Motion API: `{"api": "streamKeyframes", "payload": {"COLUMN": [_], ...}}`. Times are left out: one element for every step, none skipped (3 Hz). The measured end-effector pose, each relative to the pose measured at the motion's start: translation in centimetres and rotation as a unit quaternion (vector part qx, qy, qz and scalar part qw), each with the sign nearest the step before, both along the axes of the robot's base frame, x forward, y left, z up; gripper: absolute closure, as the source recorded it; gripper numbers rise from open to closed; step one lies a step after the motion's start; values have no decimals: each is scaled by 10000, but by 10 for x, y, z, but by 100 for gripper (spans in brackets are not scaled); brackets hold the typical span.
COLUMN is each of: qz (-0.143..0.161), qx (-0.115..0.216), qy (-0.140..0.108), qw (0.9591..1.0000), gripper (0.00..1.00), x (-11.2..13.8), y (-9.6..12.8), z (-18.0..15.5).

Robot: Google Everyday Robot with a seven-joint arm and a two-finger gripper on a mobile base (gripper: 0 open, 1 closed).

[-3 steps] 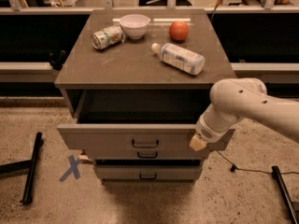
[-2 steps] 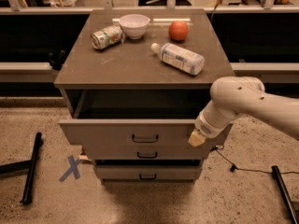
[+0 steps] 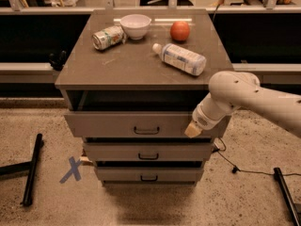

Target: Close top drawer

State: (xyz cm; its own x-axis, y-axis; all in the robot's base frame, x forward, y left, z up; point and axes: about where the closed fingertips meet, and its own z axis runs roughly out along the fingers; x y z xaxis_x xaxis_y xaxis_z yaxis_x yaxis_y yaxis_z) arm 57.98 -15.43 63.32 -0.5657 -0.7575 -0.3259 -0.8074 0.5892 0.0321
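The top drawer [image 3: 117, 125] of the grey-brown cabinet stands a little way out, with a dark gap above its front panel. Its small dark handle [image 3: 146, 131] is at the centre of the panel. My gripper [image 3: 193, 130], at the end of the white arm [image 3: 235, 95] that comes in from the right, rests against the right end of the drawer front. Two shallower drawer fronts [image 3: 148, 152] sit below it.
On the cabinet top [image 3: 127, 65] lie a tipped can [image 3: 107, 36], a white bowl [image 3: 135, 25], an orange fruit [image 3: 180, 30] and a plastic bottle [image 3: 180, 59] on its side. A blue X [image 3: 71, 169] marks the floor at left. Black stand legs [image 3: 32, 168] lie at left and right, and a cable [image 3: 230, 166] runs at right.
The top drawer has slid inward toward the cabinet, and my gripper has moved in with it against its right end.
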Motion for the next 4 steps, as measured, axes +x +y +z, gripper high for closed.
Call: {"api": "streamKeyframes", "payload": {"qz": [56,63,25,-74], "qx": [81,190,304,407], "qy": [-104,-239,-279,-251], "qw": [9999,9995,9991,9988], "gripper": [100,100,100,100], "x": [18,12,-8,-47], "y": [5,1,-11,-31], "z": [4,16,27,41]}}
